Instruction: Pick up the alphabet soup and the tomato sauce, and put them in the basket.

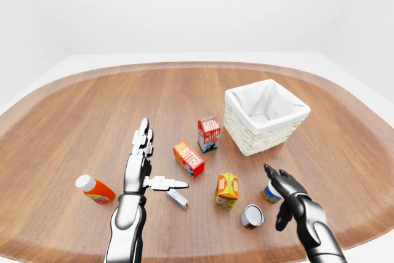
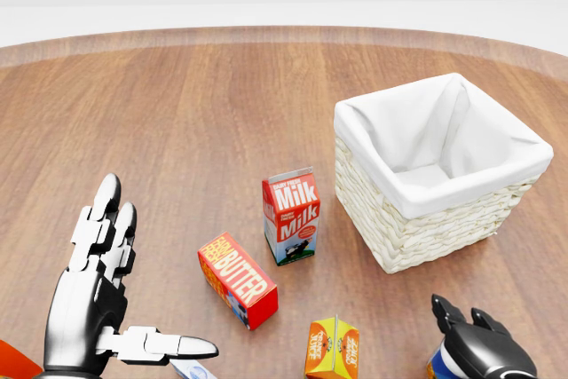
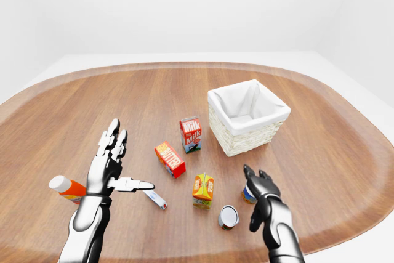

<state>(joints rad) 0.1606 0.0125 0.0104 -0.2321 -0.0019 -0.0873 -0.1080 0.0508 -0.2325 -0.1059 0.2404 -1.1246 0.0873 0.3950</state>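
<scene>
- Right hand [image 1: 284, 190], fingers spread open, touches an upright can [image 1: 269, 193], the basket [image 1: 266, 118] above it in the left-eye view.
- Second can [image 1: 252, 216] stands upright, left of the first; labels unreadable.
- Left hand [image 1: 143, 161] hangs splayed, empty, far left of the basket.

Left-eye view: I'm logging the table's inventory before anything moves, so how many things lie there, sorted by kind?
Cans: 2, both upright, one by the right hand
Cartons: 2, the milk and the orange carton
Boxes: 1, the butter
Bottles: 1
Small tubes: 1
Baskets: 1
Total: 8
</scene>
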